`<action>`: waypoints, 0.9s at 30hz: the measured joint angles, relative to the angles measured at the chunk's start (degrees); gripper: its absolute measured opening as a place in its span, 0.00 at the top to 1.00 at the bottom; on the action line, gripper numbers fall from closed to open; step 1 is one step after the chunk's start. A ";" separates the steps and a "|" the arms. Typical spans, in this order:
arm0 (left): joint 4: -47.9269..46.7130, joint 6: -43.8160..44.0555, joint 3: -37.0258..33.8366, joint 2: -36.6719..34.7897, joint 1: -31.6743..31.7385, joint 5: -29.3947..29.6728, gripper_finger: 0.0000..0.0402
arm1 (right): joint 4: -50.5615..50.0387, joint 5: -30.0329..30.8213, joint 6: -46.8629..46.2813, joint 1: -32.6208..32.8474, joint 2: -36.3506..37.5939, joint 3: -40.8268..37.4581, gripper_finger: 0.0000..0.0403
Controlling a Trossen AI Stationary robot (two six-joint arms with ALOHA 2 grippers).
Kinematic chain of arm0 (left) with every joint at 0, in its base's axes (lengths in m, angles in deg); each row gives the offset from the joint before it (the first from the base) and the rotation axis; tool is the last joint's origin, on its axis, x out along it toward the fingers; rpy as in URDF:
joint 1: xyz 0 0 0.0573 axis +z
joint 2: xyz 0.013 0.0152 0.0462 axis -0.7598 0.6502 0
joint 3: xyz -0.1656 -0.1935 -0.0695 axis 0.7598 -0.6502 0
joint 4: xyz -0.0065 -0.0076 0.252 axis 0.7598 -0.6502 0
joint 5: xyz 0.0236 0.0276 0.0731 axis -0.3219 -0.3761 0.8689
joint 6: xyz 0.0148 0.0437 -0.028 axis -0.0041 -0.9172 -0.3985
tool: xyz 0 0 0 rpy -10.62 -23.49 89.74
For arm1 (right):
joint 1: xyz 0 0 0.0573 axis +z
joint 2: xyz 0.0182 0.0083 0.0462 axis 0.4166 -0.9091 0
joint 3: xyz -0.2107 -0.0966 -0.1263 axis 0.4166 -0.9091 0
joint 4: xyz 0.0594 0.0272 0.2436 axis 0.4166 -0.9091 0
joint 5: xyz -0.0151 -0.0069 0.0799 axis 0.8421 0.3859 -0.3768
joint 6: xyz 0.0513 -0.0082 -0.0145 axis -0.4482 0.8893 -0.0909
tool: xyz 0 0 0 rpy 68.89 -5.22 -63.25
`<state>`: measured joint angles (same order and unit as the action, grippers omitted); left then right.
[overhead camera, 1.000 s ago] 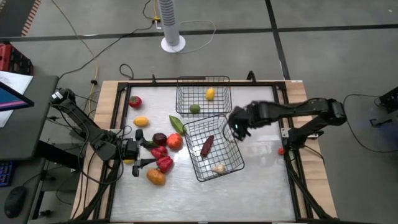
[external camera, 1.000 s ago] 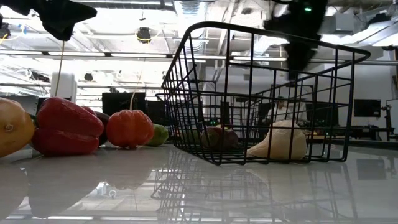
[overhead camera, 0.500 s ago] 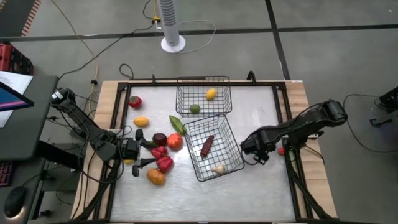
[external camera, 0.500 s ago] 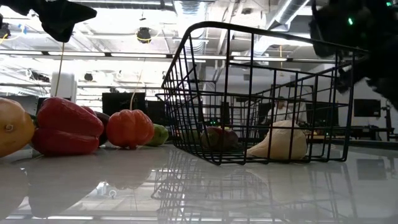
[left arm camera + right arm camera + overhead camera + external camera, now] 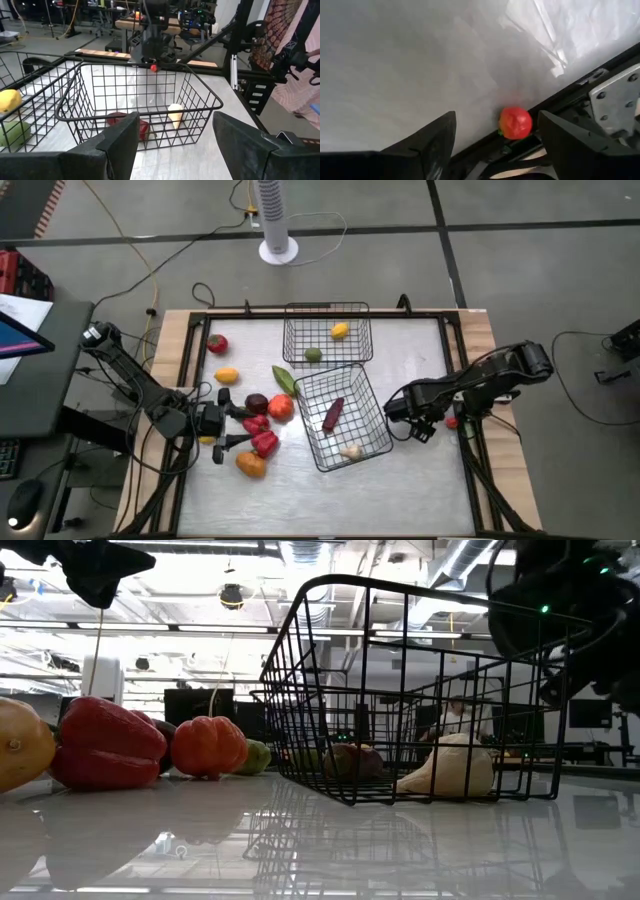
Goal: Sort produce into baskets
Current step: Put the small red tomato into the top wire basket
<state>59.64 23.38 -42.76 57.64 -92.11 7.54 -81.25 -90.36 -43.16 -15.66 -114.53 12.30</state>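
The right gripper (image 5: 420, 423) has left the near basket (image 5: 345, 418), over whose right rim it hovered a second ago, and now sits low by the table's right edge, a little left of where it was half a second back. Its fingers (image 5: 432, 145) stand apart with nothing between them, and ahead of them a small red tomato-like piece (image 5: 515, 122) lies on the table (image 5: 420, 470) against the dark edge rail. Nothing else has shifted: the produce and both baskets lie as before. The near basket, tilted and set at an angle, holds a dark maroon piece (image 5: 333, 414) and the whitish garlic-like piece (image 5: 351, 450). The far basket (image 5: 327, 333), square to the table's back edge and just touching the near one at a corner, holds a yellow piece (image 5: 339, 331) and a green one (image 5: 313, 354). A long green piece (image 5: 285, 379) lies just outside the near basket's left rim. Left of the baskets the loose produce lies in a cluster: a red-orange tomato (image 5: 280, 407), a maroon piece (image 5: 256, 402), two red peppers (image 5: 262, 434), an orange piece (image 5: 250, 465), a yellow piece (image 5: 227, 375) and a red one (image 5: 217, 343) farther back. The left gripper (image 5: 222, 430) waits beside that cluster, its fingers (image 5: 120, 145) parted and empty. No writing can be read.
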 joint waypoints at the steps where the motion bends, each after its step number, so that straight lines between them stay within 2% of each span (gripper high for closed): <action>1: 0.01 0.00 0.00 0.00 0.01 0.02 0.41 | 0.14 0.00 1.26 -0.36 -0.88 0.00 0.24; 8: 0.04 -0.04 0.00 0.02 0.01 -0.01 0.41 | -0.13 -2.15 11.14 -6.03 -7.18 0.00 0.24; 15: 0.02 -0.07 0.00 0.00 -0.01 -0.01 0.41 | -0.47 -6.24 16.11 -11.89 -11.76 0.28 0.24; 22: -0.80 -0.09 0.00 0.00 0.00 -1.15 0.41 | -6.07 -6.92 20.08 -12.88 -15.42 1.91 0.24; 27: -0.83 -0.09 0.00 -0.02 -0.01 -1.21 0.41 | -6.79 -3.49 18.21 -10.72 -14.10 5.38 0.24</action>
<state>58.81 23.30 -42.76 57.61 -92.11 6.33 -88.04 -93.85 -24.95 -26.39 -128.62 17.68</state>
